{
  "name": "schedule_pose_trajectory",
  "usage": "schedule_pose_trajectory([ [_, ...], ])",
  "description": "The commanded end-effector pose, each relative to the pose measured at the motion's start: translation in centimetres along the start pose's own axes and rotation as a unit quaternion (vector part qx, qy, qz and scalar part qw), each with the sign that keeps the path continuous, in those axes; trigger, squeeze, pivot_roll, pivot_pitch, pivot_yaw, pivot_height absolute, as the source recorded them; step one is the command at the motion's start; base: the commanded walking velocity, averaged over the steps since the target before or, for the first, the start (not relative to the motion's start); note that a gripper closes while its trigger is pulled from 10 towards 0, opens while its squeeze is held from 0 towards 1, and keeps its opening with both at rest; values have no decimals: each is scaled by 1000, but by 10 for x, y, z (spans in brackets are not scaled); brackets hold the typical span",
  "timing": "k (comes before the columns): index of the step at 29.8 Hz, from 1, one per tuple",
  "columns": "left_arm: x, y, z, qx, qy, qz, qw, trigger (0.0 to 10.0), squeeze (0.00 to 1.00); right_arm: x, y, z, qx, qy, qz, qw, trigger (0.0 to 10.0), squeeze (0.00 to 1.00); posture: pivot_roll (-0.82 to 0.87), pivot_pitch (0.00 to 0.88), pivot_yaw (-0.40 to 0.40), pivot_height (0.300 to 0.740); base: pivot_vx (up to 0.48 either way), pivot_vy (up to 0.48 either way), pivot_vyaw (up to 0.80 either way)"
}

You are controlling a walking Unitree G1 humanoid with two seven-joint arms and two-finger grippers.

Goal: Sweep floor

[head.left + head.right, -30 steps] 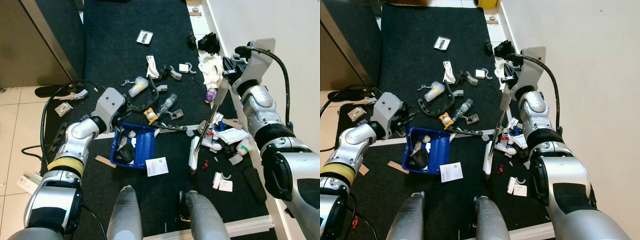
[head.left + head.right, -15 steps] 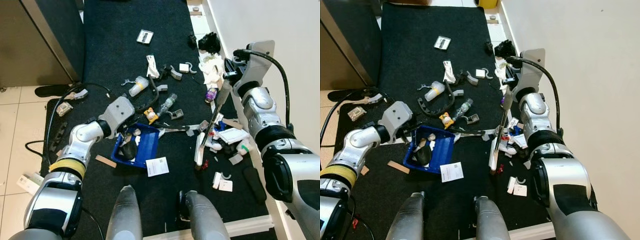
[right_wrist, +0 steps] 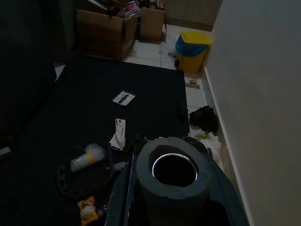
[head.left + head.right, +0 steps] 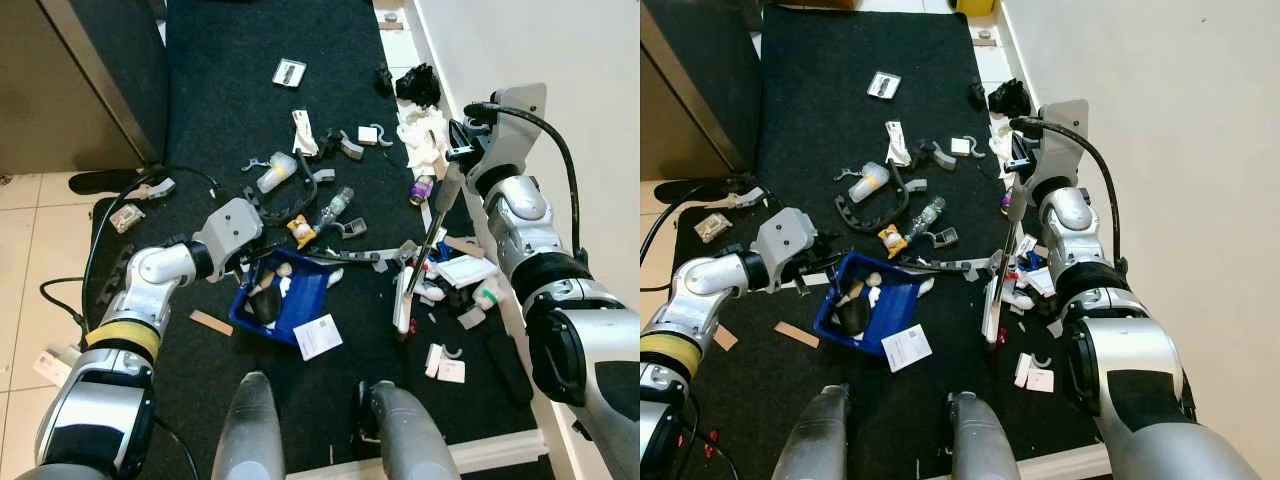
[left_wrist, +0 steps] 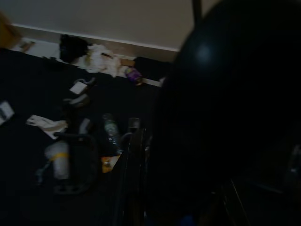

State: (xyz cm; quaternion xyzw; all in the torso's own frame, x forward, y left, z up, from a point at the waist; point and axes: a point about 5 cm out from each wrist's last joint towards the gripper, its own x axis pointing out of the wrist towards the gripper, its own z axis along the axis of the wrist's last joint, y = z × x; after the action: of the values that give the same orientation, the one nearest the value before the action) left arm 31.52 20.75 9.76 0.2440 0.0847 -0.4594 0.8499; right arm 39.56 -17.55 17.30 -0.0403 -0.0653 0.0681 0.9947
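A blue dustpan (image 4: pixel 287 297) lies tilted on the black mat (image 4: pixel 220 60), with a dark lump and small scraps in it. My left gripper (image 4: pixel 252 264) is shut on its rear edge. My right gripper (image 4: pixel 453 172) is shut on the grey handle of a broom (image 4: pixel 428 236), near the wall. The broom's white head (image 4: pixel 403 306) rests on the mat to the right of the dustpan, among scraps. In the right wrist view the handle's hollow foam end (image 3: pixel 174 175) stands between the fingers. The left wrist view is dark.
Litter is strewn over the mat: a plastic bottle (image 4: pixel 337 205), a cup (image 4: pixel 277 172), white tissue (image 4: pixel 422 135), a black rag (image 4: pixel 417 85), a paper card (image 4: pixel 318 337). The wall (image 4: pixel 560 60) runs along the right. A cable (image 4: pixel 98 250) loops at the left. My legs (image 4: pixel 250 430) stand in front.
My left gripper has pushed the dustpan to the right and turned it toward the broom. The broom head has shifted slightly right; the right gripper has barely moved.
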Motion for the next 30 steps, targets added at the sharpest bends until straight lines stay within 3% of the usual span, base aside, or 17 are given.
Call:
schedule_pose_trajectory([
  [1, -2, -22, -22, -51, 35, -60, 996, 10000, 0, -4, -8, -5, -16, 8, -7, 1000, 10000, 0, 64, 166, -147, 740, 0, 0, 0],
  [9, 8, -49, -37, -53, 69, -84, 993, 10000, 0, -19, 16, -41, -28, 57, -13, 998, 10000, 0, 59, 169, -151, 740, 0, 0, 0],
  [15, 10, -50, -44, -53, 102, -56, 992, 10000, 0, -28, 33, -59, 2, 80, -44, 996, 10000, 0, 58, 170, -150, 740, 0, 0, 0],
  [19, 16, -54, -44, -67, 102, -44, 992, 10000, 0, -30, 53, -65, 91, 95, -74, 989, 10000, 0, 59, 167, -149, 740, 0, 0, 0],
  [20, 20, -57, -43, -73, 100, -38, 992, 10000, 0, -28, 62, -64, 144, 102, -97, 979, 10000, 0, 58, 164, -146, 740, 0, 0, 0],
  [21, 23, -59, -43, -75, 100, -35, 991, 10000, 0, -26, 67, -62, 168, 99, -103, 975, 10000, 0, 58, 164, -146, 740, 0, 0, 0],
  [23, 24, -60, -43, -77, 100, -33, 991, 10000, 0, -24, 70, -60, 183, 97, -105, 973, 10000, 0, 58, 164, -146, 740, 0, 0, 0],
  [27, 34, -64, -43, -82, 101, -1, 992, 10000, 0, -13, 91, -44, 275, 88, -109, 951, 10000, 0, 53, 159, -144, 740, 0, 0, 0],
  [30, 37, -61, -42, -87, 100, 22, 991, 10000, 0, -10, 100, -38, 306, 83, -107, 942, 10000, 0, 53, 159, -144, 740, 0, 0, 0],
])
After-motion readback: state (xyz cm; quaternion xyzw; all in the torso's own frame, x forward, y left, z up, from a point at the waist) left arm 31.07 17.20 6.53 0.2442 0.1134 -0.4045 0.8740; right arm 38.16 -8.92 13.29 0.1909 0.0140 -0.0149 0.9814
